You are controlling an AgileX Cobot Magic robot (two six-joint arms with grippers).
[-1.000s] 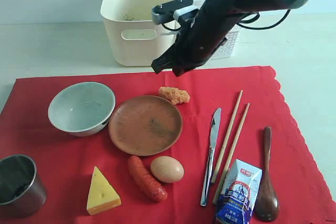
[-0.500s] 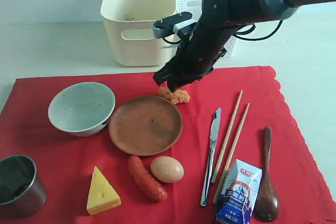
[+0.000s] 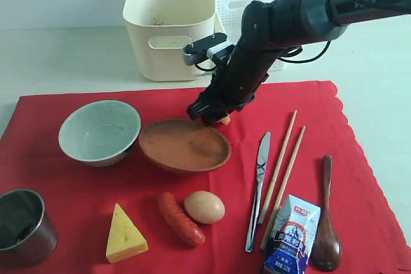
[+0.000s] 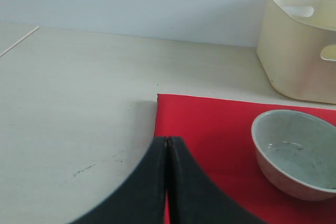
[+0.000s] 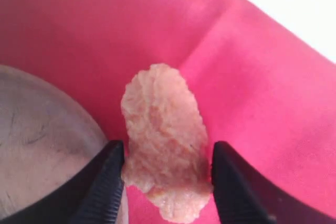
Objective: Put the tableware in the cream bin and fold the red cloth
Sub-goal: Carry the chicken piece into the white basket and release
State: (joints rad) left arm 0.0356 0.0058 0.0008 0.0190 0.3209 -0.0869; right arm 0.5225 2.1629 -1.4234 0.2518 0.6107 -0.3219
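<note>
Clearing food out of the way looks like my step right now. My right gripper (image 3: 209,115) is down low in the middle of the frame, just behind the plate (image 3: 183,145). Its jaws stand apart, one on each side of a fried nugget (image 5: 163,135), and press close to it. I cannot tell if they squeeze it yet. One finger (image 5: 107,182) sits over the plate's rim, and the plate looks tipped.

My left gripper (image 4: 167,142) has its jaws together and holds nothing. It hangs short of the left corner of the cloth (image 3: 83,178) and the bowl (image 3: 99,131).

No tableware is in the bin (image 3: 168,30) that I can see. The bin stands at the top, behind the cloth. The bowl and plate lie in the middle left, the cup (image 3: 22,226) at the lower left. The knife (image 3: 258,184), chopsticks (image 3: 282,165) and spoon (image 3: 326,216) lie on the right. The cloth is spread flat under them all.

I think the task has hardly begun. Next I should close on the nugget, lift it straight up, and keep my finger off the plate so it does not flip.
</note>
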